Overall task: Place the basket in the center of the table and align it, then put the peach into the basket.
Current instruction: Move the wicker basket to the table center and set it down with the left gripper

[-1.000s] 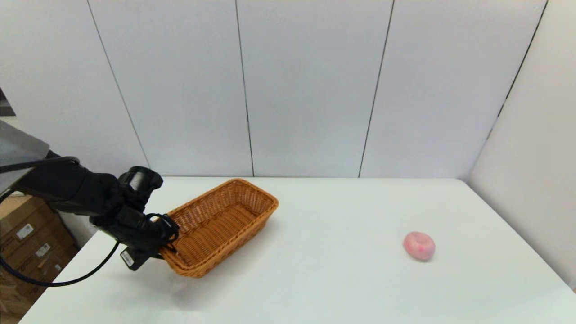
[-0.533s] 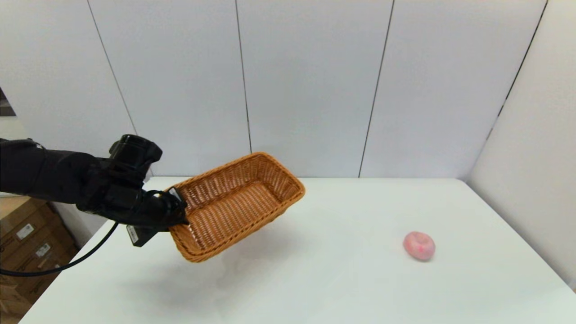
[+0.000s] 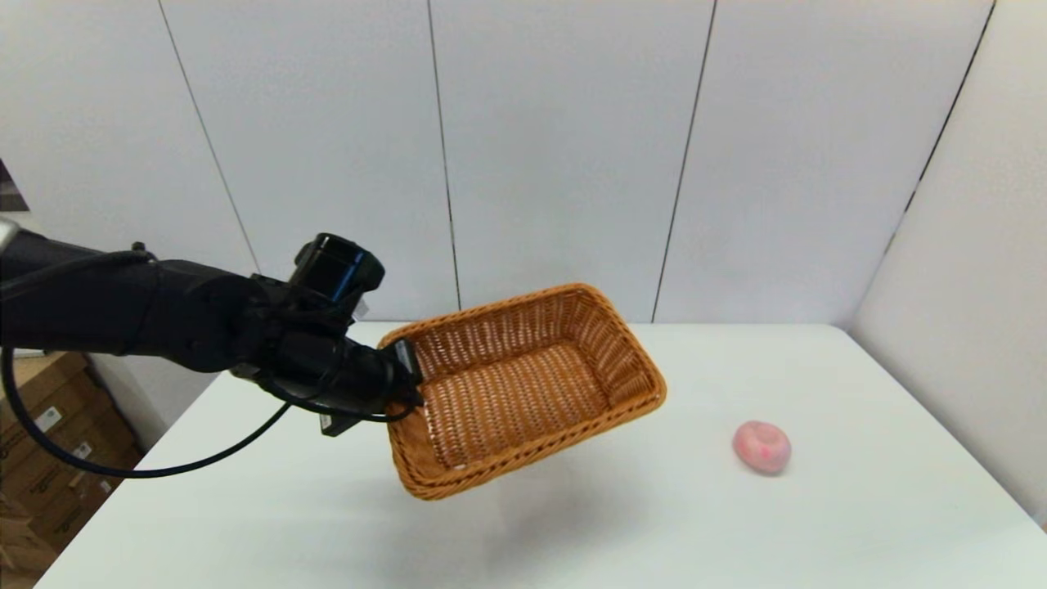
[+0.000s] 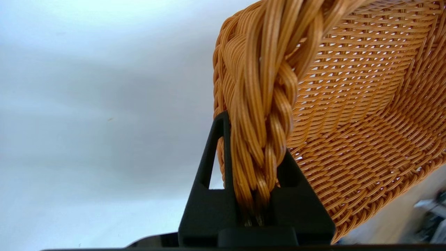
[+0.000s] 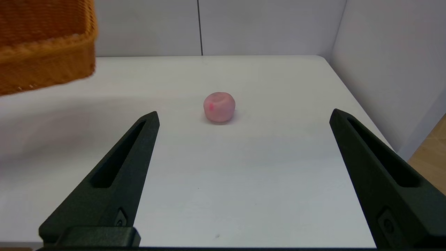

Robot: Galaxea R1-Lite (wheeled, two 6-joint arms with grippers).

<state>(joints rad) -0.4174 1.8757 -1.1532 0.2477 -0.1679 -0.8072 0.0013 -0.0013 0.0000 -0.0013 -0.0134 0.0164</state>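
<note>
Wicker rim pinched between closed fingers of left gripper [image 3: 406, 378]; basket [image 3: 523, 388] hangs tilted beyond it, clear of table [image 3: 622, 523]. Peach [image 3: 761, 447] on table, well past basket's far end. Right gripper [image 5: 244, 120] spread wide, peach ahead, apart.

You see an orange-brown basket [image 3: 523, 388] of woven wicker, its walls an open lattice weave and its rim a thick braid of glossy golden strands. The left pincer [image 4: 256, 195] and its arm are matt black. The peach [image 3: 761, 447], towards the bench's right edge, is pale pink with darker pink-red blotches. The bench [image 3: 736, 532] is plain white, unpatterned. The right pincer [image 5: 244, 116] is likewise black.
</note>
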